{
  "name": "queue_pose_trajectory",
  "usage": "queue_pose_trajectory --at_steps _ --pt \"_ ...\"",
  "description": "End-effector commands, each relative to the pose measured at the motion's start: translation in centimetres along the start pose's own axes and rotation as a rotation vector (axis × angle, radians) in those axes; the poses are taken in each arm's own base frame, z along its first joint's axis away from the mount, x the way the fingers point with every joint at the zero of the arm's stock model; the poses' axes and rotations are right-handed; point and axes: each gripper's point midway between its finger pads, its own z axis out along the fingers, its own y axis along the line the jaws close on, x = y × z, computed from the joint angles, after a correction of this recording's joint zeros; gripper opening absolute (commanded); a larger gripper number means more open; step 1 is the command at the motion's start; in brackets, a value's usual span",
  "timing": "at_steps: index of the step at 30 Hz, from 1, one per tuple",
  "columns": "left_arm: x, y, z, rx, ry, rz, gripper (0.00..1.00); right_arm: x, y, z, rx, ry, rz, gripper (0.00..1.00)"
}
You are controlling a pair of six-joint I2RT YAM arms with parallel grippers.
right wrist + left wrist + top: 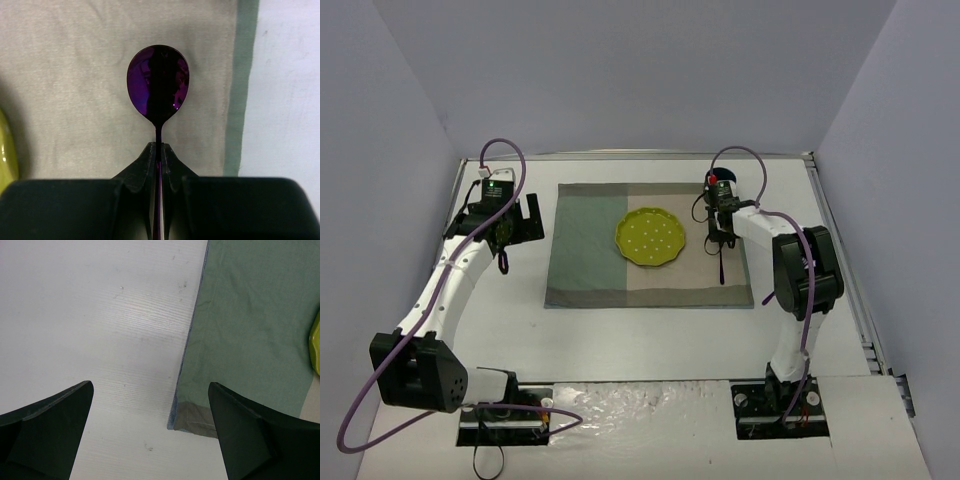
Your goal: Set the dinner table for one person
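The white dinner table [650, 345] carries a green and beige cloth mat [590, 250] with a yellow-green plate [651, 238] in its middle. Right of the plate, over the beige half, my right gripper [720, 238] is shut on a purple spoon [722, 264]. In the right wrist view the spoon [158, 85] shows its shiny bowl beyond the fingertips, and my right gripper [158, 146] pinches its thin neck. My left gripper [525, 222] hovers left of the mat. In the left wrist view my left gripper [150, 384] is open and holds nothing, a mat corner [196, 419] lying between its fingers.
Grey walls close in the table on three sides, and a metal rail [845, 270] runs along its right edge. The plate's rim [316, 345] shows at the right edge of the left wrist view. The plate's edge [6, 150] also shows at the left of the right wrist view.
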Motion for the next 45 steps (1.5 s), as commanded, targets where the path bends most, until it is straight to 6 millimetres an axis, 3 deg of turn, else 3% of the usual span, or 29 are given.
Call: queue_pose_trajectory --at_steps 1,13,21,26,31,35,40,45 --pt "-1.7 0.3 -0.5 -0.012 -0.059 -0.002 0.97 -1.7 -0.3 -0.7 0.003 -0.041 0.019 0.00" --pt "-1.7 0.3 -0.5 -0.011 -0.059 -0.002 0.97 -0.8 -0.4 0.5 0.010 -0.014 -0.009 0.01" --pt "-1.7 0.4 -0.5 -0.013 -0.059 -0.002 0.97 -0.8 -0.3 0.5 -0.023 -0.013 0.027 0.21" --pt "-1.6 0.4 -0.6 -0.013 -0.057 -0.001 0.97 -2.1 -0.8 -1.4 -0.024 -0.064 0.054 0.40" --pt "-1.8 0.4 -0.7 -0.011 -0.063 -0.004 0.97 -3.8 -4.6 -5.7 0.047 -0.173 0.146 0.66" --pt "-1.9 0.3 -1.0 -0.006 -0.071 -0.006 0.97 -2.1 -9.4 -7.4 0.152 -0.203 0.286 0.71" --pt "-2.0 0.5 -1.2 -0.009 -0.077 -0.008 0.97 1.4 -14.4 -8.0 0.264 -0.190 0.467 0.74" --pt "-2.0 0.5 -1.2 -0.013 -0.078 -0.008 0.97 4.3 -16.8 -7.1 0.298 -0.148 0.585 0.73"
